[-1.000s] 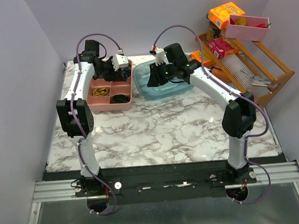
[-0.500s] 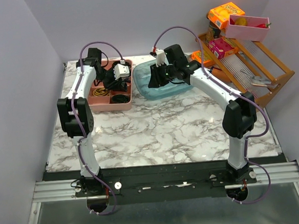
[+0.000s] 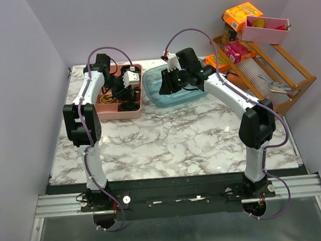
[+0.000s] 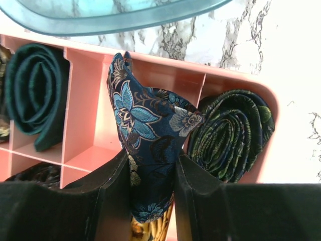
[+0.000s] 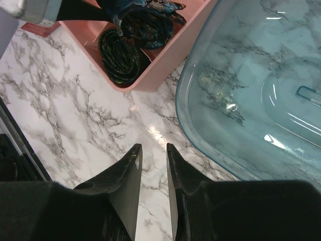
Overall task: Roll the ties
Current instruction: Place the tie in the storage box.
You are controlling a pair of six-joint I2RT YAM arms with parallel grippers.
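Fabric is what the left tool (image 4: 151, 168) has hold of: its two black fingers (image 4: 113, 186) are clenched on a bunched floral tie (image 4: 145, 125), dark navy with pale-blue and orange blooms, the folded end poking out past the fingertips. That tie sits over the pink tray (image 4: 90, 115), in front of the divider walls of its middle compartment. A rolled green tie (image 4: 230, 133) sits snug in the corner compartment just beside it, and a dark rolled tie (image 4: 35, 95) fills the compartment on the other side. From above, the left arm reaches over this pink tray at the far left of the marble worktop (image 3: 173, 141), with the blue bin (image 3: 164, 101) right next to it. The right tool (image 5: 153, 150) hangs over bare marble by the rim of that blue bin, its jaws only a narrow gap apart with nothing between them
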